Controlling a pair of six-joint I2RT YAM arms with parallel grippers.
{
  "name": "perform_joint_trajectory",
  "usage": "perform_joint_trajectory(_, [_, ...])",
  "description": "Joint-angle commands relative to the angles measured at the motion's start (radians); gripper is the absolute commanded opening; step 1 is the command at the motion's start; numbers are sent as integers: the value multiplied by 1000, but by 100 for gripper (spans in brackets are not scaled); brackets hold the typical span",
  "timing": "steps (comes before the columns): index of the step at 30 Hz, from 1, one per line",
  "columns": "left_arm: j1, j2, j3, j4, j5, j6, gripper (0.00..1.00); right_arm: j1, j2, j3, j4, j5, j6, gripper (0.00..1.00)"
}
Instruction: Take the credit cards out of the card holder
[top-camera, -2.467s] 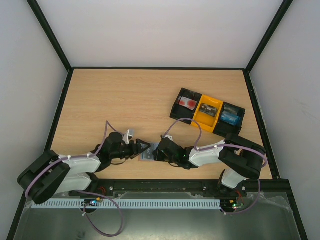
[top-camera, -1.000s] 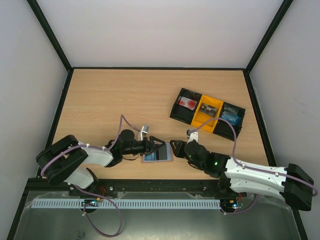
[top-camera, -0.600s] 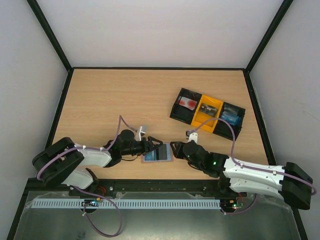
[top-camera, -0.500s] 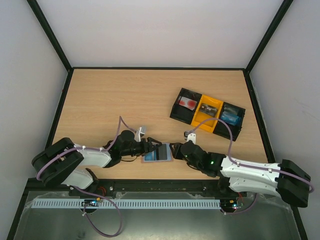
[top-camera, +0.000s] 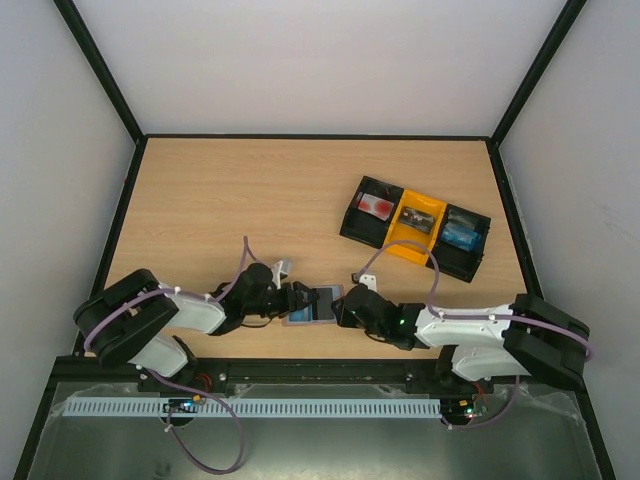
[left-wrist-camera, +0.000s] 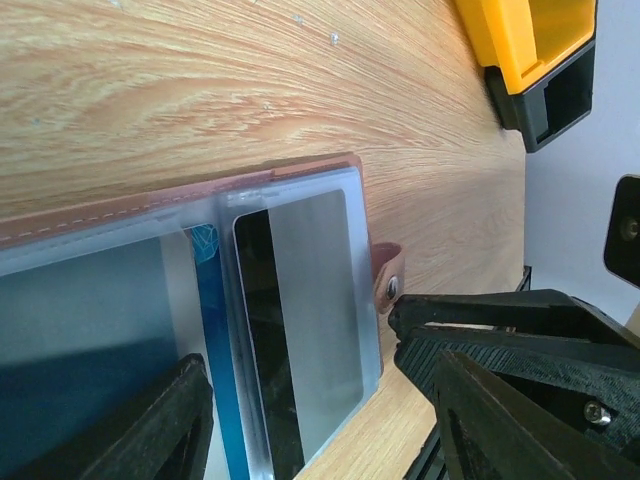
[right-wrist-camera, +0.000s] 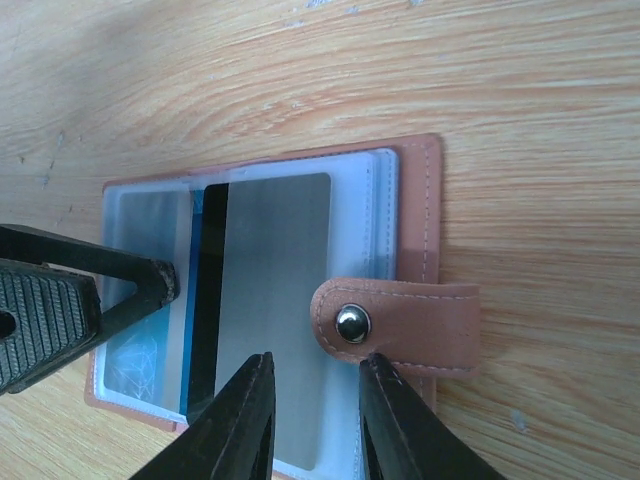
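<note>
Card holder (top-camera: 320, 305) lies open and flat on the wooden table (top-camera: 250, 200), close to its near edge and between the two arms, well apart from the black-and-yellow tray (left-wrist-camera: 500, 40) farther back on the right. Its clear plastic sleeves face up inside the brown edging, and the brown tab (right-wrist-camera: 395, 325) with a metal snap sticks out from the side facing the right arm. A grey card (right-wrist-camera: 272, 300) with a black stripe sits in the top sleeve, and the edge of a blue card (right-wrist-camera: 194, 300) shows just beside the stripe. The left gripper (left-wrist-camera: 320, 410) comes in low from the left with its jaws spread wide. One finger (right-wrist-camera: 120, 275) lies over the left page, its tip at the sleeve, though whether it presses down I cannot tell. The other stops short of the tab side. It grips nothing. The right gripper (right-wrist-camera: 318, 405) faces it from the opposite side, very close, jaws parted by only a narrow gap. Its fingertips hang over the near edge of the grey card and the tab. Nothing is pinched between them.
</note>
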Motion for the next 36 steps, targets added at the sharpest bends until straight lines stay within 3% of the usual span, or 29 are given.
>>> perform_joint_trajectory(1, [4, 23, -12, -2, -1, 28, 62, 6, 31, 30, 46, -10, -14, 25])
perform_joint_trajectory(13, [3, 78, -17, 73, 37, 11, 55, 6, 85, 15, 32, 8, -4, 24])
perform_joint_trajectory(18, [3, 96, -21, 112, 52, -7, 48, 6, 77, -24, 50, 3, 4, 17])
perform_joint_trajectory(30, [5, 106, -50, 171, 44, -30, 13, 6, 75, -74, 74, -2, 24, 17])
perform_joint_trajectory(36, [10, 87, -49, 174, 50, -28, 5, 6, 67, -85, 83, 2, 23, 17])
